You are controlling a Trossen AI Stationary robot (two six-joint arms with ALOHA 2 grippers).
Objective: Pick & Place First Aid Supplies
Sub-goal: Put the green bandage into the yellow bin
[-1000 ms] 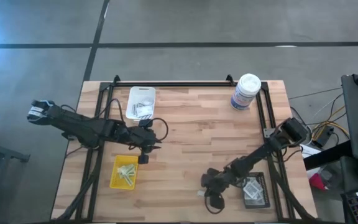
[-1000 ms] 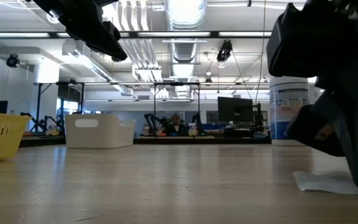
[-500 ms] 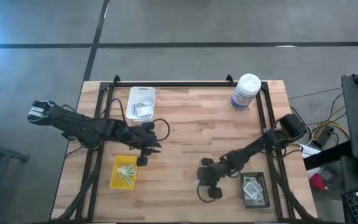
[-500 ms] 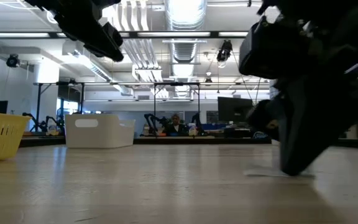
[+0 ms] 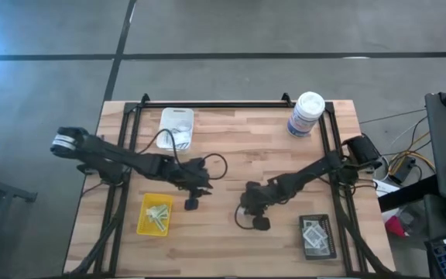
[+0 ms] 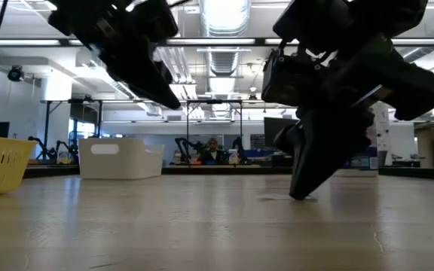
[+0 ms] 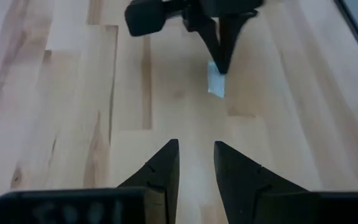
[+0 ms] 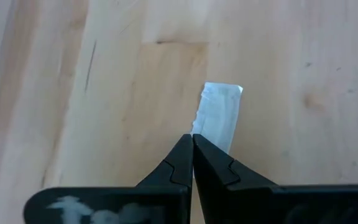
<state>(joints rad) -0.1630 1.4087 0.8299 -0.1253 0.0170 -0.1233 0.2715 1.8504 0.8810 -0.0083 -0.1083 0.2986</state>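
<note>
A small pale narrow packet point(image 8: 220, 118) lies flat on the wooden table near its middle; it also shows in the left wrist view point(image 7: 216, 82) and the low view point(image 6: 274, 197). My right gripper point(image 8: 192, 140) is shut, with its tips down on the packet's end. In the high view it is right of centre point(image 5: 244, 206). My left gripper point(image 7: 194, 152) is open and hovers above the table point(image 5: 205, 184), pointing at the packet from the table's left, a short way off. My right gripper presses its shut fingertips point(image 7: 220, 65) down on one end of the packet point(image 8: 205, 127). The fingers come slanting from above and from the table's right. The packet lies flat on the table and reaches out beyond the tips. Whether any of it is pinched between the fingers, I cannot tell.
A white tray point(image 5: 176, 128) with packets stands at the far left. A yellow tray point(image 5: 155, 215) with pale strips is at the near left. A black tray point(image 5: 317, 236) with packets is at the near right, and a tall white canister point(image 5: 307, 115) at the far right. Bare wood lies between.
My right gripper has moved from beside the black tray toward the table's left and a little farther away, and the packet has slid along the table under its tips to near the middle. My left gripper has moved right, toward the packet.
</note>
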